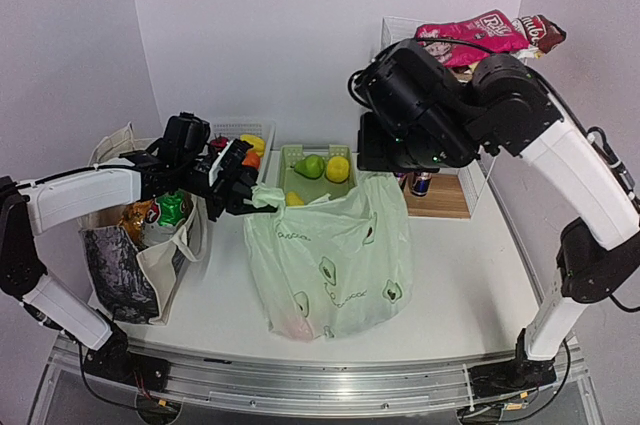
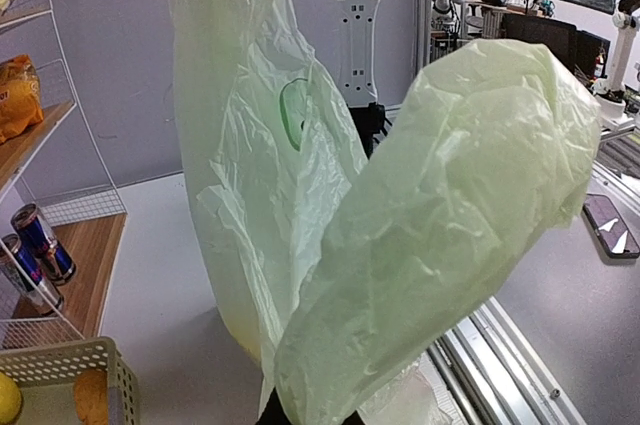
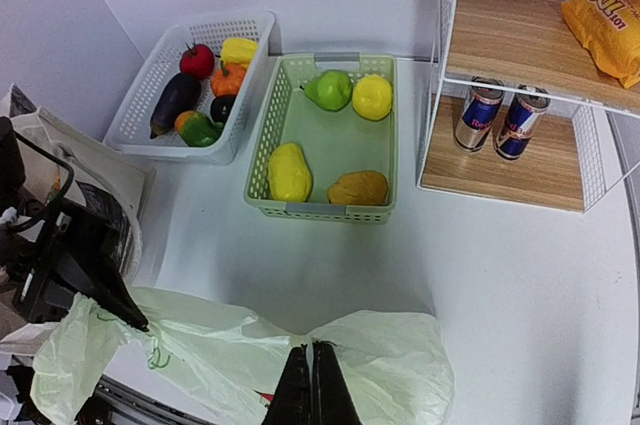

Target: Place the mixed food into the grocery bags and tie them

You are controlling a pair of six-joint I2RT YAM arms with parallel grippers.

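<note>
Tying step: in hand, by my reading. Each claw pinches one handle of the pale-green plastic bag (image 1: 330,265), which stands bulging on the table (image 1: 460,275) with its handles drawn up and apart.
Left gripper (image 1: 247,188): clamped on the handle at the plastic bag's upper left corner.
Right gripper (image 3: 312,385): fingers pressed together on a fold of the other handle, over the plastic bag's right side.
Canvas tote (image 1: 120,265): just left of the plastic bag, upright, mouth open. An orange packet and something green show inside, and its handles are not tied.
Next move: likely to open the right claw and let go of its handle. The film is thin and slippery.
Left out: toy fruit (image 3: 290,173) lies in the green basket (image 3: 330,140) just behind the plastic bag.
Hard to make out: the plastic bag's contents. A pinkish-yellow tint near its base may be food, but the film blurs it.
Hidden: in the left wrist view film covers that claw's tips. From above, the right claw sits behind its own wrist.
</note>
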